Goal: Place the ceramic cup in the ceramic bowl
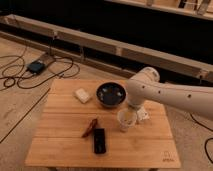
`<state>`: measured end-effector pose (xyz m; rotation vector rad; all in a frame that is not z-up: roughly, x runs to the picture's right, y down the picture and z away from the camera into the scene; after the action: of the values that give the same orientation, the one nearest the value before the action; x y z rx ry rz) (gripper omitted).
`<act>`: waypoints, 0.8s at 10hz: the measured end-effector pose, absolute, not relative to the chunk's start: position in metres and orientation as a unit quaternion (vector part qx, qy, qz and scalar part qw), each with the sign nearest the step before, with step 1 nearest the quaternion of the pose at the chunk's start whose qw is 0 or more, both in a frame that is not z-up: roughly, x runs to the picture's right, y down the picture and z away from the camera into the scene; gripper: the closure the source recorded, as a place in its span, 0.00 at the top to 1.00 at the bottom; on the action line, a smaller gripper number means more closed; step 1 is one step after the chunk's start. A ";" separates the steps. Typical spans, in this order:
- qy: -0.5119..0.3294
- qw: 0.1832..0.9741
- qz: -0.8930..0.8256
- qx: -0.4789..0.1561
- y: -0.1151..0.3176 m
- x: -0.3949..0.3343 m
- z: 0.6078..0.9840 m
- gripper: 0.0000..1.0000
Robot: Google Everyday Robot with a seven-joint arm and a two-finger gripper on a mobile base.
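The pale off-white ceramic cup (125,120) stands on the wooden table (60,145), right of centre. The dark glossy ceramic bowl (110,94) sits just behind it, to the upper left. My white arm comes in from the right and bends down over the cup. My gripper (136,115) is up over the cup's mouth, close to its rim, partly hidden by the arm's wrist.
A pale rectangular block (82,95) lies left of the bowl. A black flat device (99,140) and a reddish-brown item (89,127) lie in front, left of the cup. Cables and a small box (36,66) lie on the floor at the left.
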<state>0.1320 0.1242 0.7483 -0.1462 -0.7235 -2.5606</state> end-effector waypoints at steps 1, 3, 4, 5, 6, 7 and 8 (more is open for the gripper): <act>-0.266 0.238 -0.933 -0.054 0.127 0.132 0.757 0.80; -0.268 0.239 -0.932 -0.053 0.124 0.130 0.773 0.80; -0.268 0.237 -0.932 -0.051 0.119 0.130 0.781 0.80; -0.272 0.237 -0.931 -0.051 0.117 0.131 0.784 0.80; -0.272 0.236 -0.931 -0.051 0.112 0.132 0.789 0.80; -0.274 0.235 -0.931 -0.051 0.110 0.132 0.793 0.79; -0.276 0.233 -0.931 -0.052 0.112 0.133 0.795 0.74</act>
<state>0.1331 0.1117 0.7950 -0.1434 -0.7584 -2.5568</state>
